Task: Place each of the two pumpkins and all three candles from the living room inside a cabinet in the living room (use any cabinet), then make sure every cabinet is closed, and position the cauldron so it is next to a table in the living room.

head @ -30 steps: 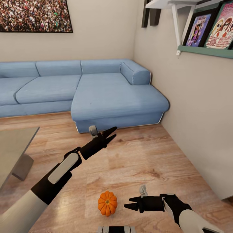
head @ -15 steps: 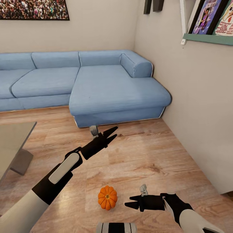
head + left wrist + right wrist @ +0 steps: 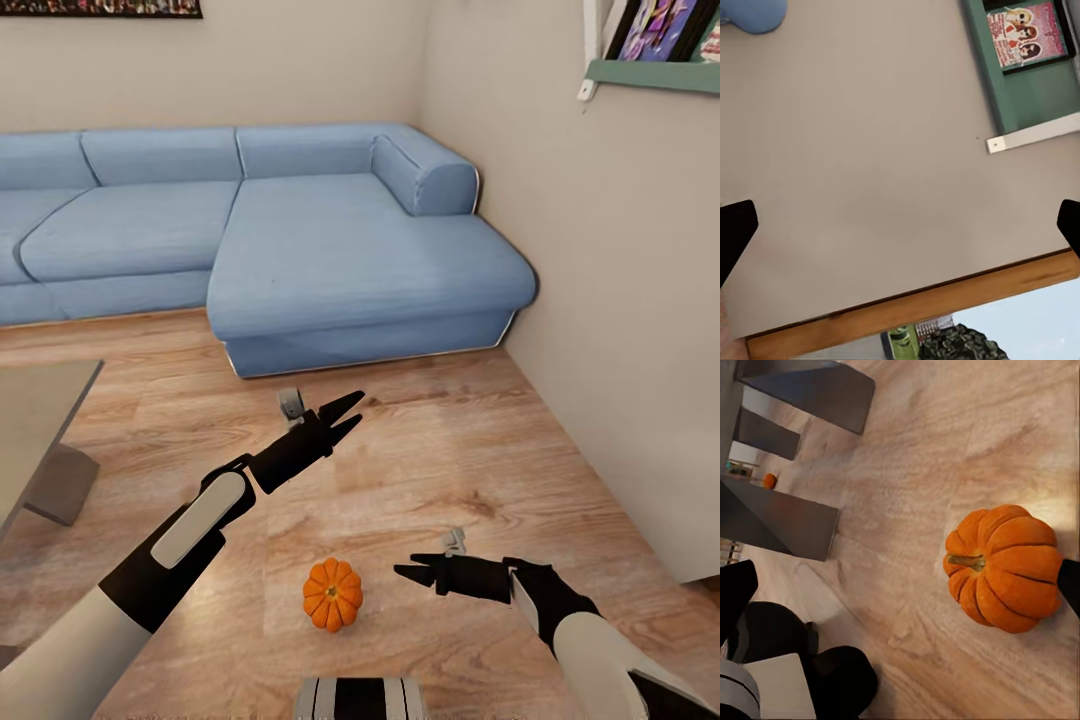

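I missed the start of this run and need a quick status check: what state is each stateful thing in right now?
pumpkin: upright on the wood floor, not held.
left gripper: open, empty, raised above the floor.
right gripper: open, empty, beside the pumpkin, apart from it.
second pumpkin: far off on the floor, past the table legs.

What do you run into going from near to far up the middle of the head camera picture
Pumpkin on the wood floor → left gripper held above the floor → blue sofa → beige back wall.
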